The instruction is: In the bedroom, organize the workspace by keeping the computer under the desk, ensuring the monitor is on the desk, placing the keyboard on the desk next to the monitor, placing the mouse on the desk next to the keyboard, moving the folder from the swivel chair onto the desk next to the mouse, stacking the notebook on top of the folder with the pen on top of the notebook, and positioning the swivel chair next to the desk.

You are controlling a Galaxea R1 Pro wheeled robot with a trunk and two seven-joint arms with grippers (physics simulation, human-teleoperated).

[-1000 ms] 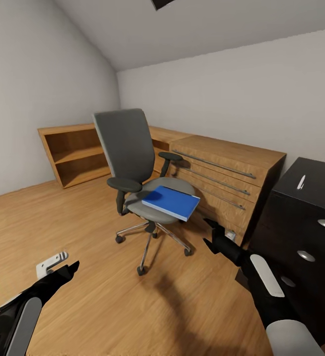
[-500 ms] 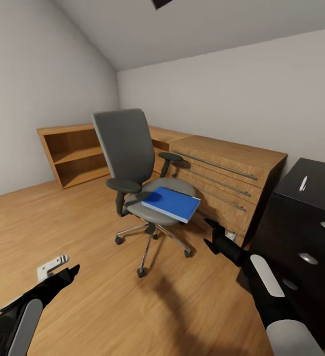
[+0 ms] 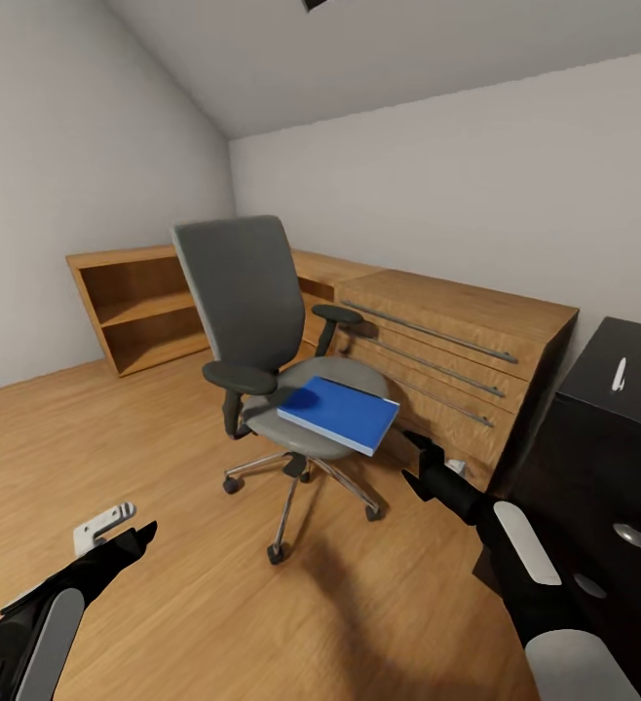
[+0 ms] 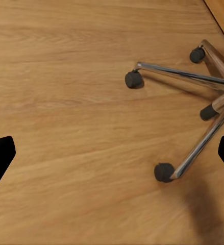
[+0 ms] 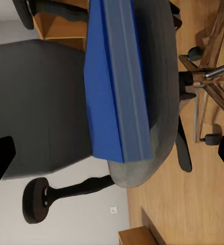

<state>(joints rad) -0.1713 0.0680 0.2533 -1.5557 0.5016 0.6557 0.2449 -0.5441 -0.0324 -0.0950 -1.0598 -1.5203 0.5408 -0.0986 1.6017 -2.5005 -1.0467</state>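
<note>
The right pincer is held out low in front of the robot, its black fingers spread apart with nothing between them, aimed at the front edge of the swivel chair. In its wrist view the two fingertips sit at the far edges of the picture with the folder squarely between them, so I take it this arm is being lined up to reach the folder, though it is not yet touching it.

The folder lies flat on the grey seat, bright blue, one corner jutting past the seat's front rim toward the pincer. That overhang looks like the natural place to pinch it, since a flat thing lying flush on a cushion gives little else to grip.

The left pincer hangs lower and off to the side over the wooden floor, also spread apart and empty. Its wrist camera looks down on the chair's chrome star base and castors. It seems to be parked out of the way.

Behind the chair a low light-wood cabinet runs along the wall, with an open shelf unit in the corner. To the right stands the black end of the worktop, its drawers showing round silver knobs, and a small white pen-like object lies on its top. That is where the folder has to go.
</note>
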